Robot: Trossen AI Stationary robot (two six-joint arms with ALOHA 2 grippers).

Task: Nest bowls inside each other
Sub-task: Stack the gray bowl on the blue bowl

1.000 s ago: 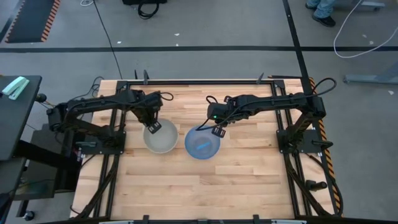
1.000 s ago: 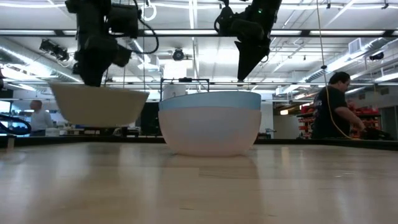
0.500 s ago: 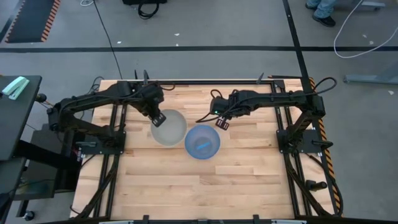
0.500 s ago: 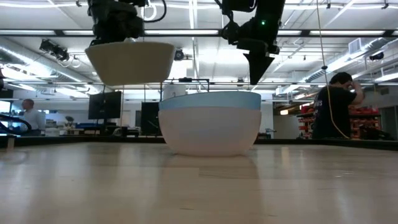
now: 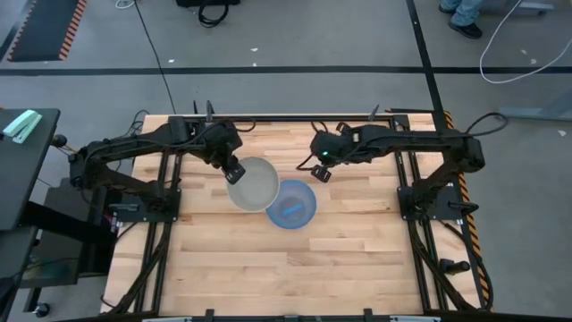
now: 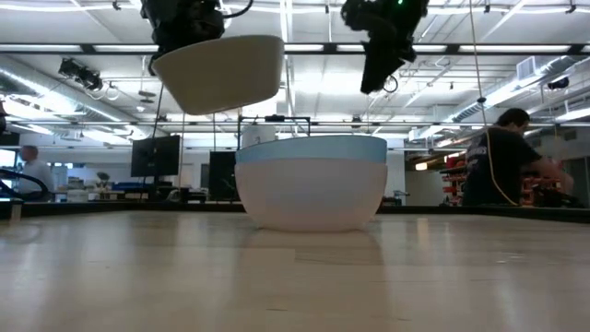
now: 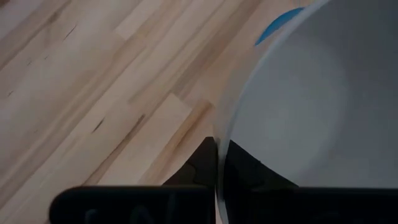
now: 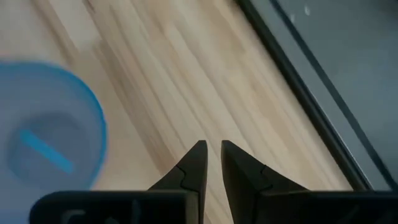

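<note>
The pale grey-white bowl (image 5: 253,183) (image 6: 221,74) hangs tilted in the air from my left gripper (image 5: 234,170), which is shut on it; its edge overlaps the left rim of the blue bowl seen from above. The blue bowl (image 5: 292,206) (image 8: 43,124) stands nested in another bowl (image 6: 312,195) that rests by its base on the table. That outer bowl looks pale in the low view, and no salmon-orange shows anywhere. My right gripper (image 5: 322,173) (image 8: 212,155) hovers beyond the blue bowl's far right side, open by a narrow gap and touching nothing. My left gripper holds the grey-white bowl by its rim (image 7: 217,149) on the side toward the table's left, one finger inside the bowl and one outside. The fingers come from above, slanting from the left. The bowl is lifted clear and tilted, its mouth tipped toward the gripper.
Bare wooden tabletop (image 5: 268,268) lies on the near side of the bowls. Black frame rails (image 5: 295,117) run along the table's far edge, and the arm bases stand at both sides. A person (image 6: 493,157) is in the room beyond the table.
My left gripper has raised the grey-white bowl from just above the table to well over the stack's height and carried it right, toward the blue bowl; the bowl has tipped. My right gripper has risen and drawn back from the blue bowl toward the far right.
</note>
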